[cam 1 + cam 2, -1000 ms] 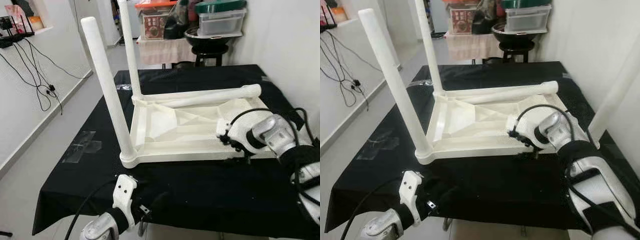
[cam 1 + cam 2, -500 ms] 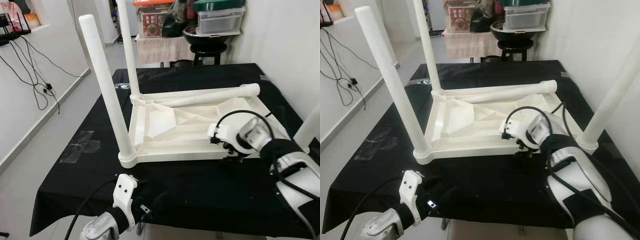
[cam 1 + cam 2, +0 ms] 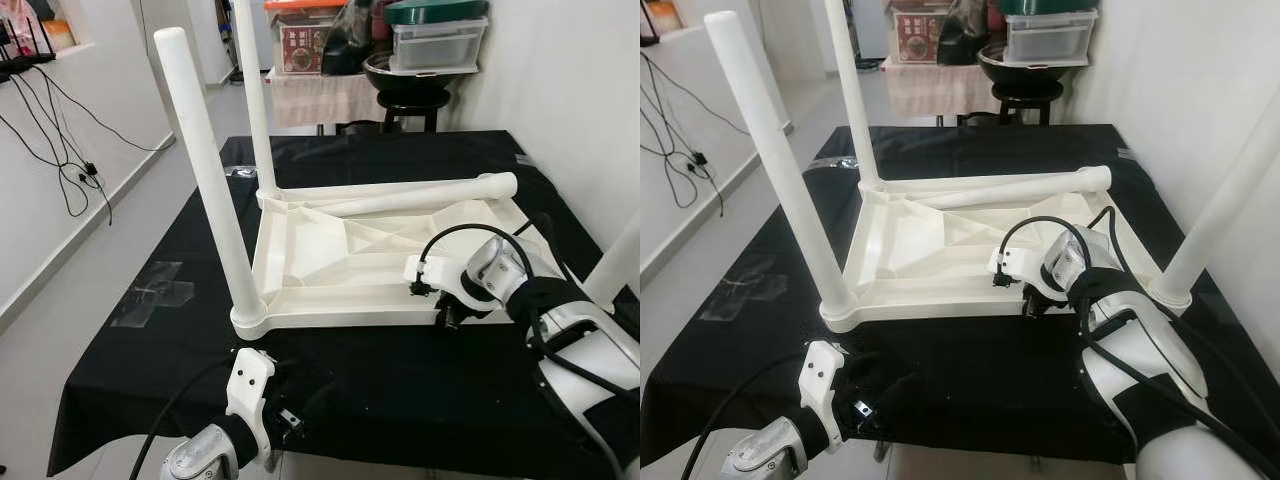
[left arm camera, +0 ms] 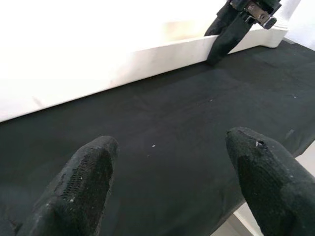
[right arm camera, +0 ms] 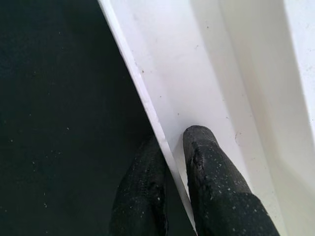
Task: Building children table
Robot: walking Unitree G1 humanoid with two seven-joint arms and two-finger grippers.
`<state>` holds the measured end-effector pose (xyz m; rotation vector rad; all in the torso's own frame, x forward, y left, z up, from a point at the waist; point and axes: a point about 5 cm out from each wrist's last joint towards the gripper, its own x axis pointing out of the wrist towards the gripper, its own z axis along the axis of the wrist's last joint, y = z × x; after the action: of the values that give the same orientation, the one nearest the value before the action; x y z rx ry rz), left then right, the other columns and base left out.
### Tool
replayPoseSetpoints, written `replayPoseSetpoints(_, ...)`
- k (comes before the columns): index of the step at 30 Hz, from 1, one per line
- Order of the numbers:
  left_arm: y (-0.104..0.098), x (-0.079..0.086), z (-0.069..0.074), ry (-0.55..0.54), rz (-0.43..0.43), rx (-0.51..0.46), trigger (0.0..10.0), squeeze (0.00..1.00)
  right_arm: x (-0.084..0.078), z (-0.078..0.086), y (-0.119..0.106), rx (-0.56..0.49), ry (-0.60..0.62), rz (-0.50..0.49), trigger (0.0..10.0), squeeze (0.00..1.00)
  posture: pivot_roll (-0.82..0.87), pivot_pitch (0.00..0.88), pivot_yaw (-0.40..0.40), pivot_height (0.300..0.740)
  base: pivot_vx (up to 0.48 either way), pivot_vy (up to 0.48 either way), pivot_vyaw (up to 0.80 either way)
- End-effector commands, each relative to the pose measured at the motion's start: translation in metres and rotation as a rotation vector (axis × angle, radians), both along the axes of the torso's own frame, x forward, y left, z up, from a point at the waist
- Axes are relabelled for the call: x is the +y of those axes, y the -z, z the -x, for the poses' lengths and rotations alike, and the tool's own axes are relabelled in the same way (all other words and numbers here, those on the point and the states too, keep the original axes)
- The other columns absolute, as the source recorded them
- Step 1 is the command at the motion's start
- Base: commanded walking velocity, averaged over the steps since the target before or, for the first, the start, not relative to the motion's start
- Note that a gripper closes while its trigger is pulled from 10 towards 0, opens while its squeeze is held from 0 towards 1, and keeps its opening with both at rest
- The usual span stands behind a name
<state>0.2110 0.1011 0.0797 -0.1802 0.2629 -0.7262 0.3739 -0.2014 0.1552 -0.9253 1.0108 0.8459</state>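
1. A white plastic tabletop [image 3: 330, 262] lies upside down on a black cloth [image 3: 400, 390] that covers a larger table, ribbed underside facing up
2. Three white legs stand upright in its corners: one at the near left corner [image 3: 210, 190], one at the far left corner [image 3: 253, 95], one at the near right corner [image 3: 1220, 200]
3. A fourth white leg [image 3: 420, 194] lies flat along the far edge of the tabletop, its open end pointing to the right
4. The right gripper [image 5: 170, 187] is at the near rim of the tabletop, right of the middle; its two black fingers [image 5: 216, 182] are closed on that thin rim, one finger inside the tabletop and one outside against the cloth
5. The right arm [image 3: 1120, 330] reaches in from the lower right, with a black cable looping over its wrist
6. The left gripper [image 4: 167, 172] hovers low over the cloth near the front edge of the table, short of the tabletop; its fingers [image 4: 88, 182] are spread wide apart and hold nothing
7. Beyond the table stand a black stool [image 3: 415, 95] with a bowl and a clear box on it, and a cloth-draped stand with a red-lidded box [image 3: 305, 45]
8. Black wires [image 3: 70, 150] hang down the white wall on the left
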Motion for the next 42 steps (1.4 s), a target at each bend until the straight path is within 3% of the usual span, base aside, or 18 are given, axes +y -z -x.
replayPoseSetpoints(1, 0.0, 0.0, 0.001, 0.0, -0.003, 0.009, 10.0, 0.0, 0.014, 0.005, 0.017, 0.02, 0.046, -0.119, 0.0, 0.0, -0.14, 0.0, 0.036, 0.74, 0.0, 0.0, 0.0)
replayPoseSetpoints(9, 0.001, 0.001, 0.001, 0.005, -0.003, 0.013, 10.0, 0.0, 0.033, 0.003, 0.02, -0.004, 0.136, -0.246, 0.0, 0.0, -0.14, 0.0, 0.038, 0.74, 0.0, 0.0, 0.0)
replayPoseSetpoints(11, 0.001, 0.001, 0.002, 0.007, -0.005, 0.015, 10.0, 0.0, 0.061, 0.007, 0.025, 0.024, 0.215, -0.391, 0.0, 0.0, -0.13, 0.0, 0.04, 0.74, 0.0, 0.0, 0.0)
replayPoseSetpoints(12, 0.001, 0.001, 0.002, 0.007, -0.005, 0.015, 10.0, 0.0, 0.061, 0.007, 0.025, 0.024, 0.215, -0.391, 0.0, 0.0, -0.13, 0.0, 0.04, 0.74, 0.0, 0.0, 0.0)
replayPoseSetpoints(13, 0.001, 0.002, 0.002, 0.007, -0.006, 0.016, 10.0, 0.0, 0.08, 0.014, 0.028, 0.05, 0.224, -0.46, 0.0, 0.0, -0.13, 0.0, 0.042, 0.74, 0.0, 0.0, 0.0)
replayPoseSetpoints(17, 0.001, 0.002, 0.003, 0.007, -0.007, 0.017, 10.0, 0.0, 0.099, 0.022, 0.029, 0.076, 0.23, -0.528, 0.0, 0.0, -0.13, 0.0, 0.044, 0.74, 0.0, 0.0, 0.0)
replayPoseSetpoints(21, 0.002, 0.003, 0.004, 0.014, -0.016, 0.022, 10.0, 0.0, 0.161, 0.042, 0.041, -0.003, 0.301, -0.627, 0.0, 0.0, -0.11, 0.0, 0.049, 0.74, 0.0, 0.0, 0.0)
replayPoseSetpoints(27, 0.002, 0.003, 0.004, 0.019, -0.018, 0.024, 10.0, 0.0, 0.184, 0.035, 0.042, -0.169, 0.36, -0.643, 0.0, 0.0, -0.11, 0.0, 0.047, 0.74, 0.0, 0.0, 0.0)
replayPoseSetpoints(28, 0.002, 0.002, 0.003, 0.02, -0.019, 0.024, 10.0, 0.0, 0.19, 0.034, 0.038, -0.225, 0.377, -0.665, 2.1, 0.0, -0.1, 0.0, 0.046, 0.74, 0.0, 0.0, 0.0)
replayPoseSetpoints(29, 0.002, 0.002, 0.003, 0.021, -0.02, 0.024, 10.0, 0.0, 0.198, 0.031, 0.033, -0.29, 0.381, -0.703, 6.0, 0.0, -0.1, 0.0, 0.044, 0.74, 0.0, 0.0, 0.0)
replayPoseSetpoints(30, 0.002, 0.002, 0.003, 0.021, -0.021, 0.024, 10.0, 0.0, 0.203, 0.031, 0.03, -0.334, 0.389, -0.729, 6.0, 0.0, -0.1, 0.0, 0.044, 0.74, 0.0, 0.0, 0.0)
replayPoseSetpoints(31, 0.002, 0.002, 0.003, 0.021, -0.021, 0.023, 10.0, 0.0, 0.207, 0.03, 0.025, -0.402, 0.395, -0.752, 10.0, 0.0, -0.1, 0.0, 0.043, 0.74, 0.0, 0.0, 0.0)
replayPoseSetpoints(34, 0.002, 0.001, 0.003, 0.019, -0.023, 0.022, 10.0, 0.0, 0.214, 0.028, 0.022, -0.488, 0.387, -0.746, 10.0, 0.0, -0.09, 0.0, 0.04, 0.74, 0.0, 0.0, 0.0)
replayPoseSetpoints(35, 0.002, 0.001, 0.003, 0.018, -0.024, 0.02, 10.0, 0.0, 0.218, 0.028, 0.022, -0.503, 0.393, -0.76, 10.0, 0.87, -0.08, 0.0, 0.036, 0.74, 0.0, 0.0, 0.0)
replayPoseSetpoints(36, 0.002, 0.001, 0.003, 0.016, -0.025, 0.019, 10.0, 0.0, 0.224, 0.028, 0.02, -0.511, 0.395, -0.787, 10.0, 1.0, -0.08, 0.0, 0.035, 0.74, 0.0, 0.0, 0.0)
replayPoseSetpoints(38, 0.002, 0.001, 0.002, 0.015, -0.026, 0.018, 10.0, 0.0, 0.227, 0.028, 0.018, -0.519, 0.401, -0.809, 10.0, 1.0, -0.08, 0.0, 0.035, 0.74, 0.0, 0.0, 0.0)
replayPoseSetpoints(39, 0.0, 0.002, 0.002, -0.009, -0.026, 0.004, 10.0, 0.0, 0.237, 0.032, 0.012, -0.488, 0.376, -0.904, 10.0, 1.0, -0.07, 0.0, 0.032, 0.74, 0.0, 0.0, 0.0)
replayPoseSetpoints(42, -0.003, 0.005, 0.0, -0.06, -0.013, -0.015, 10.0, 0.0, 0.247, 0.039, 0.006, -0.419, 0.331, -1.018, 10.0, 1.0, -0.08, 0.0, 0.032, 0.74, 0.0, 0.0, 0.0)
